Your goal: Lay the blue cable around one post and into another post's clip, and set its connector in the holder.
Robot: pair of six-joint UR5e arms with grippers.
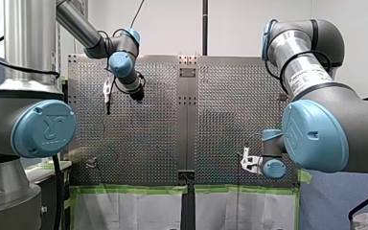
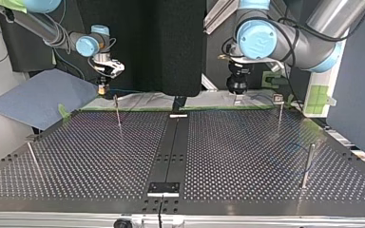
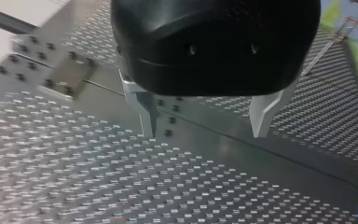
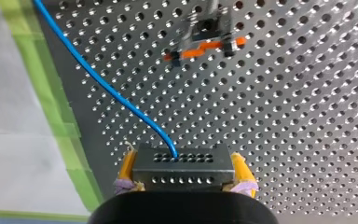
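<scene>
Ahead, an orange-clipped post (image 4: 205,43) faces right fingers (image 4: 239,171) clamping the connector (image 4: 181,169); left fingers (image 3: 145,111) gape wide.

The perforated metal table (image 4: 307,140) gleams; the blue cable (image 4: 121,100) looks smooth, glossy plastic.

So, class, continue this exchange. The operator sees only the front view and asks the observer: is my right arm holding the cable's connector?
Observer: Yes. The right wrist view shows the right jaws shut on the connector, with yellow pads on either side of it.
Operator: Where does the cable go from there?
Observer: The blue cable leaves the connector's far face and runs ahead over the table toward the green tape.
Operator: And my left arm?
Observer: The left wrist view shows the left jaws open, with nothing between them.
</scene>
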